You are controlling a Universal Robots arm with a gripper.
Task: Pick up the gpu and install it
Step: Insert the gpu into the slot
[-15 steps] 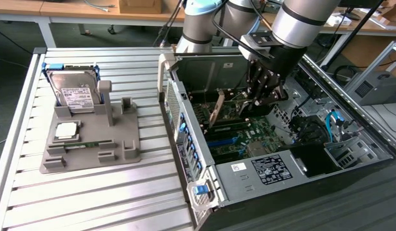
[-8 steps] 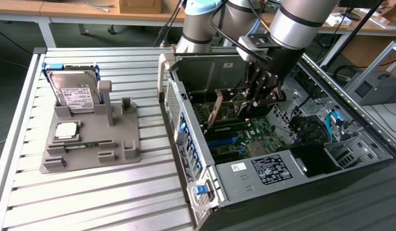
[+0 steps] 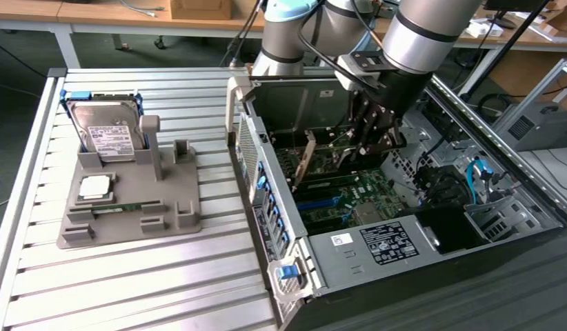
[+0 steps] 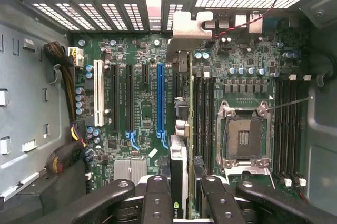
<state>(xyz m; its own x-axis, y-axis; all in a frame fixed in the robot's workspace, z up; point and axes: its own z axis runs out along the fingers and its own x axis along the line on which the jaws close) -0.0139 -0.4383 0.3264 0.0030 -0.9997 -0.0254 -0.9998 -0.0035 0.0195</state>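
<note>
The gpu (image 4: 181, 155) shows edge-on as a thin dark card between my two black fingers (image 4: 158, 197), standing upright over the green motherboard (image 4: 142, 113). My gripper (image 4: 184, 195) is shut on it. The card lies just beside the long blue slot (image 4: 160, 98), on the processor socket's side; whether it sits in a slot I cannot tell. In the exterior view my gripper (image 3: 362, 155) reaches down into the open computer case (image 3: 357, 241), and the gpu's tan face (image 3: 307, 157) shows beside it.
A grey holder (image 3: 127, 214) on the slatted table carries a silver hard drive (image 3: 109, 134), a processor chip (image 3: 95, 186) and a green memory stick (image 3: 118, 207). Inside the case are the empty processor socket (image 4: 245, 137), a cable bundle (image 4: 63, 77) and drive bays (image 3: 486, 221).
</note>
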